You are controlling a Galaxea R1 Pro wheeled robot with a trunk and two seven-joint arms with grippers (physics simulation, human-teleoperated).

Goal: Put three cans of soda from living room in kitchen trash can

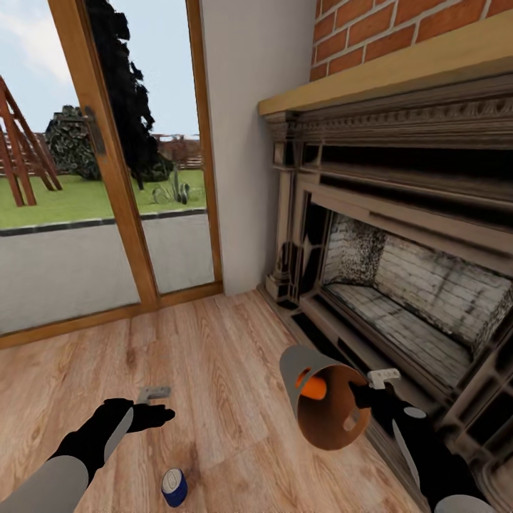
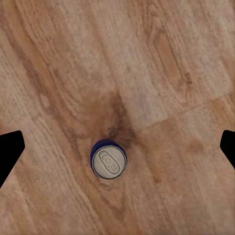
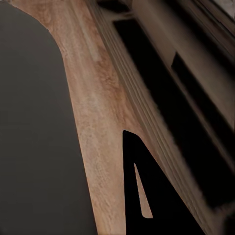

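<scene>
Wood flooring (image 1: 228, 399) carries the one can not yet collected: a dark blue soda can (image 1: 174, 487) with a silver top, standing upright. We judge the step in hand to be its pickup. An orange soda can (image 1: 311, 387) already lies inside the grey trash can (image 1: 322, 406), which our right end effector (image 1: 377, 385) holds tilted by the rim, its mouth turned toward the head camera; the fingers appear clamped on that rim. Whether a second orange can lies deeper inside, we cannot tell.

Our left end effector (image 1: 153, 406) hangs above the blue can, with nothing held. In the left wrist view the can's top (image 2: 108, 162) sits between the two dark fingertips (image 2: 10, 152), which stand wide apart. The next move calls for a descent centred on the blue can, then a closing on its sides.

The ornate fireplace (image 1: 399, 285) stands well apart from the blue can, close behind the trash can. The glass door (image 1: 107, 157) lies far off. Nothing on the floor obstructs the descent; the tilted trash can could spill.
</scene>
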